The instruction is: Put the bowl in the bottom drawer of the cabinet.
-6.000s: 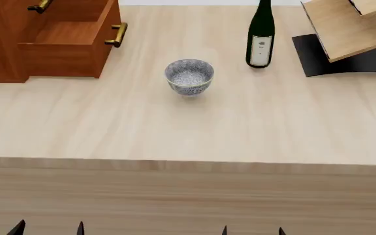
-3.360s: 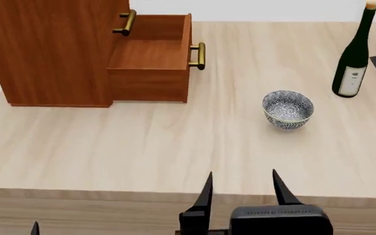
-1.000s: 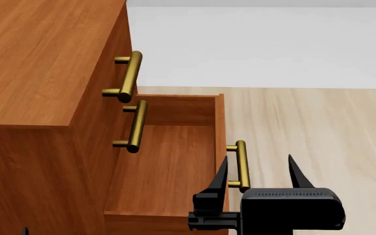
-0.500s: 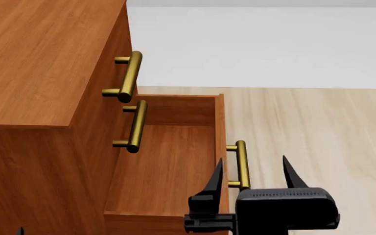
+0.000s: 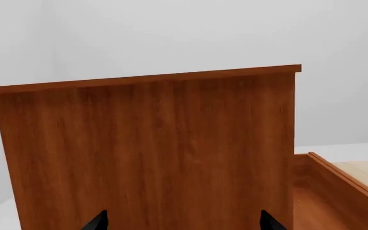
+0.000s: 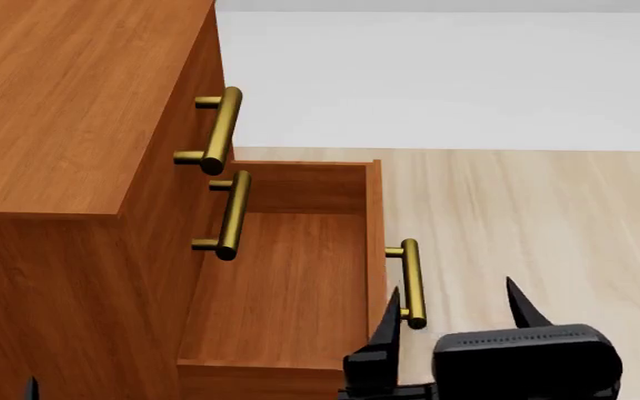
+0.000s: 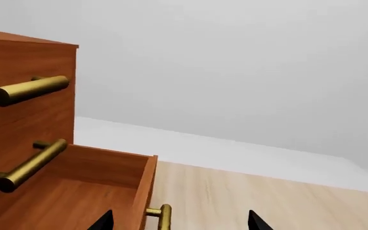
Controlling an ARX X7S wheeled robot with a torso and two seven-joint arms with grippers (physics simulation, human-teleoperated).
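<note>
The bowl is out of view in every frame. The reddish-brown cabinet fills the left of the head view. Its bottom drawer is pulled out, and the wooden floor inside is bare. The drawer's brass handle is on its front. My right gripper is open and holds nothing, just right of that handle and near the drawer's front corner. The right wrist view has the handle between the open fingers of the right gripper. My left gripper is open and empty, facing the cabinet's side panel.
The two upper drawers are shut, and their brass handles stick out above the open drawer. The pale wooden table top stretches to the right of the cabinet, with a white surface beyond its far edge.
Over the last second my right gripper dipped left, then shifted right and lower in the head view. Before that, the view swung from the bowl and bottle to the cabinet.
</note>
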